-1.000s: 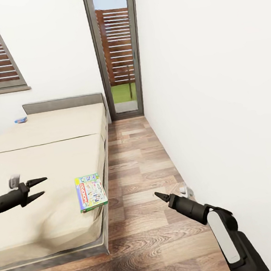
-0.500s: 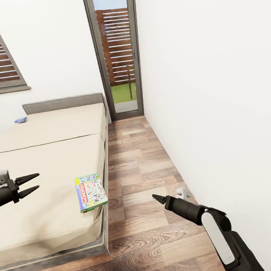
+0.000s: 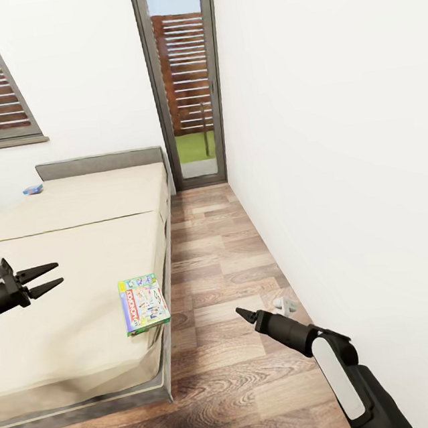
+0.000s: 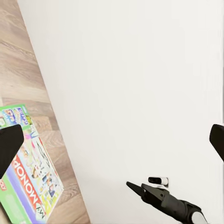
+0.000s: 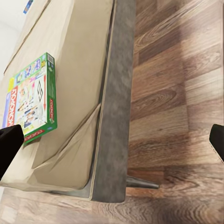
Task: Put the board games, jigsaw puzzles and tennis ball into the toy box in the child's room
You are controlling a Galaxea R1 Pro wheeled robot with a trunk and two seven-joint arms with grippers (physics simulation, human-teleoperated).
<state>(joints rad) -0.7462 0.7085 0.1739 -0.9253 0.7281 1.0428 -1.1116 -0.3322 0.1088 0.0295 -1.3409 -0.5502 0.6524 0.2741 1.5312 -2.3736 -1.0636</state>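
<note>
A green board game (image 3: 143, 303) lies flat near the corner of the bed (image 3: 78, 259), its edge just over the mattress side. It also shows in the left wrist view (image 4: 28, 172) and the right wrist view (image 5: 30, 100). A small blue board game (image 3: 33, 189) rests by the grey headboard. My left gripper (image 3: 54, 275) hovers open over the mattress, left of the green box. Over the floor, right of the bed, my right gripper (image 3: 240, 312) is open and holds nothing. The toy box, table, jigsaw puzzles and tennis ball are out of view.
A white wall (image 3: 341, 156) runs close along my right arm. Wooden floor (image 3: 217, 240) forms a narrow aisle between bed and wall, leading to a glass door (image 3: 187, 89). The small white thing by the wall is my right wrist camera.
My left gripper has drawn back to the left and a little higher over the bed. My right gripper has crept slightly left and lower in the picture. The green box has not moved.
</note>
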